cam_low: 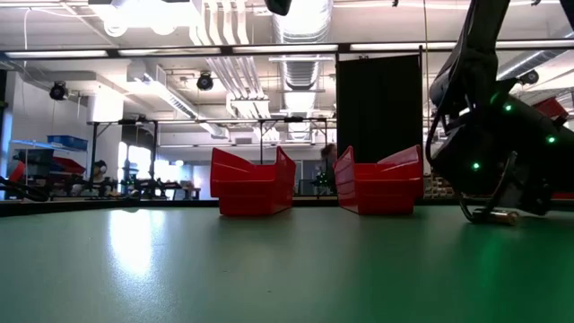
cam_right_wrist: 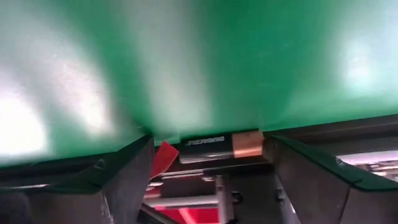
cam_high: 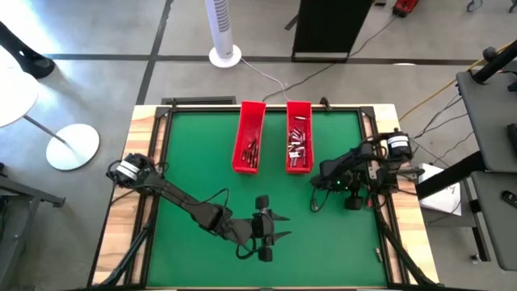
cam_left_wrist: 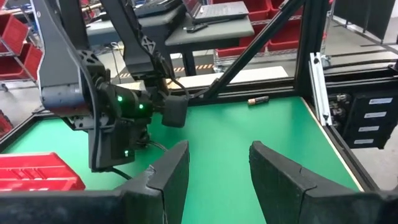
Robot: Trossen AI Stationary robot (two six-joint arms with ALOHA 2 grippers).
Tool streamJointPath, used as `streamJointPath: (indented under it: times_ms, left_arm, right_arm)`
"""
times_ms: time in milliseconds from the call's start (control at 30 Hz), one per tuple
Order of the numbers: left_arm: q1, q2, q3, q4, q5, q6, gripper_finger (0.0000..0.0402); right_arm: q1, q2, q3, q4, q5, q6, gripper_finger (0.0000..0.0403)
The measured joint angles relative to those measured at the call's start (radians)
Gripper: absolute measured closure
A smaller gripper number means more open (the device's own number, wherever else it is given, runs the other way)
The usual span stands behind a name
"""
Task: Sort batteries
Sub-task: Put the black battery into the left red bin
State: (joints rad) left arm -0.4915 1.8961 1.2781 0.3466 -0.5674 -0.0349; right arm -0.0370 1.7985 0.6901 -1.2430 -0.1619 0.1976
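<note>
The right gripper [cam_high: 365,190] hangs low over the green table [cam_high: 202,162], by its right edge, to the right of the right-hand red tray [cam_high: 299,137], and its jaws stand open with a single battery [cam_right_wrist: 222,145] lying crosswise between them. In the right wrist view that battery, dark with a copper-coloured end, spans much of the gap, but the fingers sit clear of it on both sides, so it does not look clamped. From the low view the same gripper [cam_low: 489,213] is down at the table surface, which suggests the battery rests on the table rather than hanging in the air; I cannot tell for sure. The wide jaws fit either a pick-up about to close or a release. The two trays stand side by side at the far middle of the table, the left-hand red tray [cam_high: 249,137] holding a few darker pieces and the right-hand one a heap of silvery batteries [cam_high: 298,144], so sorting is clearly under way. Another stray battery [cam_left_wrist: 258,99] lies near the table's edge in the left wrist view. The left gripper [cam_high: 271,226] waits at the near middle, its jaws partly open and empty, well apart from the trays.
</note>
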Motion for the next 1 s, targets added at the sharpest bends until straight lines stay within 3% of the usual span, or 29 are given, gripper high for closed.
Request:
streamJointPath:
  times_ms: [333,667,1000]
  left_arm:
    - [0.000,0.000,0.000,0.001,0.000,0.000,0.0253]
    - [0.001,0.000,0.000,-0.006,-0.001,-0.005,0.0253]
    - [0.002,0.000,0.000,-0.007,-0.001,-0.008,0.0253]
  right_arm:
    - [-0.016,-0.021,0.032,-0.035,-0.032,0.011,0.0105]
    - [-0.040,-0.022,0.030,-0.037,-0.075,-0.013,0.0098]
    - [-0.044,-0.041,0.073,-0.078,-0.066,0.024,0.0124]
